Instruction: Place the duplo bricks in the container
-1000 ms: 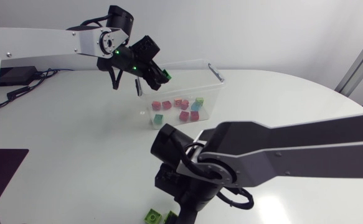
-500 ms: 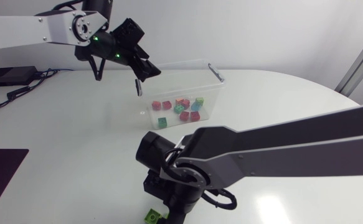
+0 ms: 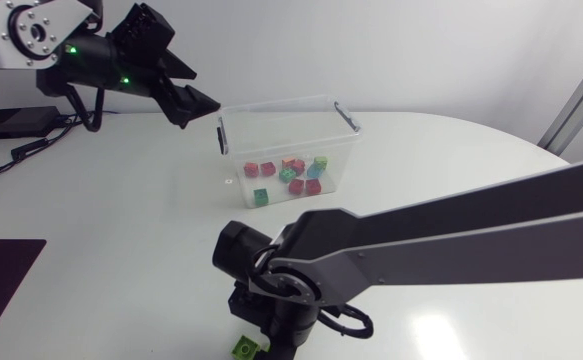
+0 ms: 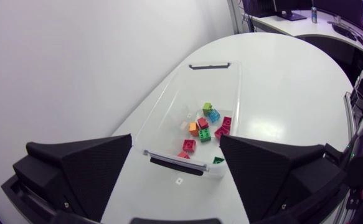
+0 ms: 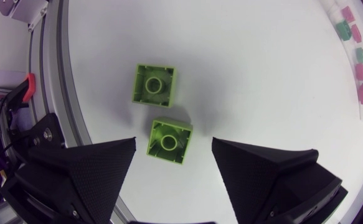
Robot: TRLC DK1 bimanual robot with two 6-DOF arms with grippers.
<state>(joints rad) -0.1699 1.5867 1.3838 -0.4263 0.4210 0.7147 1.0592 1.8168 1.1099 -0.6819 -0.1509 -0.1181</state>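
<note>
Green duplo brick [image 5: 169, 142] lies between spread fingers of the right gripper [image 5: 174, 144], touching neither

Left gripper [image 3: 200, 111], now empty, has drawn back from over the container [image 3: 273, 104].

Clear plastic container [image 3: 281, 103] [image 4: 162, 106] – upright, lidless, standing towards the far side of the worktop [image 3: 121, 220]. On its floor, a loose scatter of small bricks [image 3: 296, 185] [image 4: 204, 134]: red, pink, orange, dark green, lime, light blue. Well apart from it, by the near edge, a lime-green brick [image 5: 154, 83] and its twin [image 5: 169, 140] – just beside each other, not touching, each showing a square face with one round tube in the middle.
</note>
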